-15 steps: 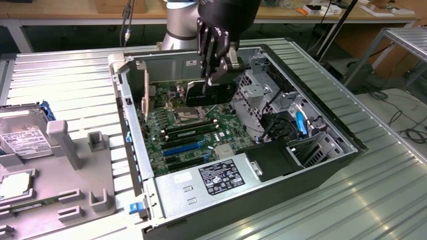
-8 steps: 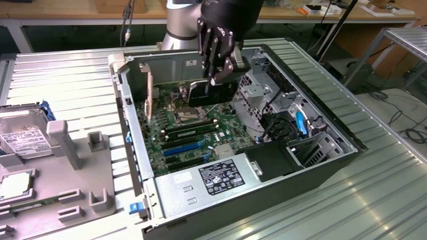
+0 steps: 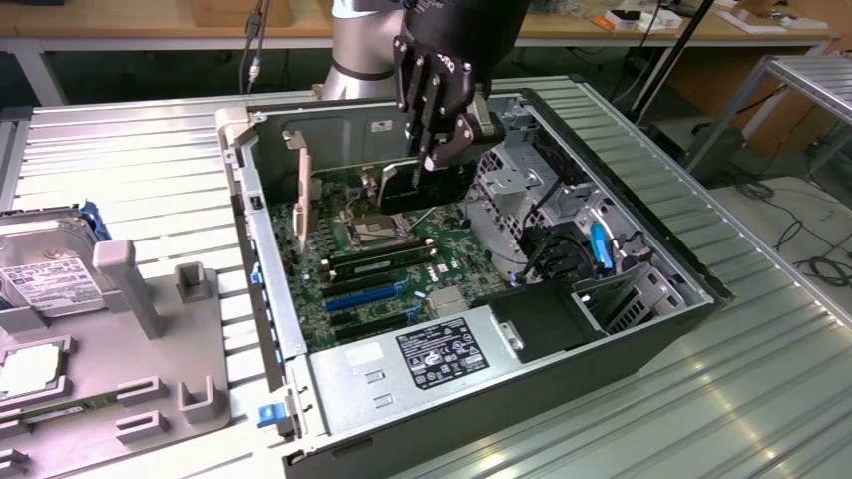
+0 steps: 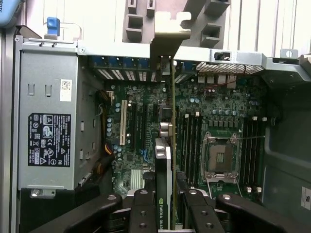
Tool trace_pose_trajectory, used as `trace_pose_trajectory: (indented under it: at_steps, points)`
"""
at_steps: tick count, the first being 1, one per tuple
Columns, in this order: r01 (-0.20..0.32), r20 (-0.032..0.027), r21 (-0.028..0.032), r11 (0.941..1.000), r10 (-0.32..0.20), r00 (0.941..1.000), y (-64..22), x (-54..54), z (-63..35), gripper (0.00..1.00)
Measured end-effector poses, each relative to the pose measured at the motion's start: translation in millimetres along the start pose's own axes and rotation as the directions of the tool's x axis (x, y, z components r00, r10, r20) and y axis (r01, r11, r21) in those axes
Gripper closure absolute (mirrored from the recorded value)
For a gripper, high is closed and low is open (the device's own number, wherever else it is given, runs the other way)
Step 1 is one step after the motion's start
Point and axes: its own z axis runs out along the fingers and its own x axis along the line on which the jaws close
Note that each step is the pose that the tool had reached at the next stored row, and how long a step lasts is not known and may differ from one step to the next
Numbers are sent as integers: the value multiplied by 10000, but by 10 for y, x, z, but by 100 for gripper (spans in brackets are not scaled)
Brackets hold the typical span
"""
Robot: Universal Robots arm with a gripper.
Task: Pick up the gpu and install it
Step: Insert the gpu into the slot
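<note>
A ribbed, silvery metal tabletop [image 3: 745, 379] spans the scene and catches soft light near the exterior view's right. Along the far side runs a pale wooden workbench [image 3: 107, 25] strewn with small items [image 3: 626, 18]. On the exterior view's right a grey metal frame [image 3: 799, 75] stands over a grey floor [image 3: 779, 200], where dark cables [image 3: 825, 267] lie.

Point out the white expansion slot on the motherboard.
The long slot closest to the power supply. The other slots, toward the gpu, are dark.
</note>
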Motion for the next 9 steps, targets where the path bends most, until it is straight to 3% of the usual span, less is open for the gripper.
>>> trace_pose_trajectory:
  at_steps: [9]
  points:
    - [-1, 0, 0, 10000, 1, 10000, -6, -111, 12, 73]
